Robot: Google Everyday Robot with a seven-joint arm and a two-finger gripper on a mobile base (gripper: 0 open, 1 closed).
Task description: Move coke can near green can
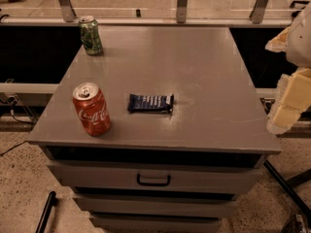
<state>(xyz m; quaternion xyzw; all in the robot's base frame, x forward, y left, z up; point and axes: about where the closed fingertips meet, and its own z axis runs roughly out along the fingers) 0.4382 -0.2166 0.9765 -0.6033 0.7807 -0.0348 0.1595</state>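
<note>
The coke can [92, 109], a red aluminium soda can with white script and a silver pull-tab top, stands upright near the front left corner of the bench [209, 72], a grey flat-topped metal cabinet with drawers below. The green can [91, 35], a green aluminium soda can with pale mottled markings and a silver top, stands upright at the far left corner. The two cans are well apart, with bare grey surface between them along the left side. Just to the right of the coke can lies a snack bar [151, 103], a flat dark blue wrapped rectangle, apart from both cans.

The pincer [290, 103], a pale cream-coloured blocky part on the robot arm, hangs off the right edge of the bench, well away from the coke can and touching nothing. It is wide open.

By my reading, the task is at its very start: the coke can is not grasped and not yet moved toward the green can. What is left is the whole job: reach across to the left, take the coke can, carry it to the far side, and set it down beside the green can.
</note>
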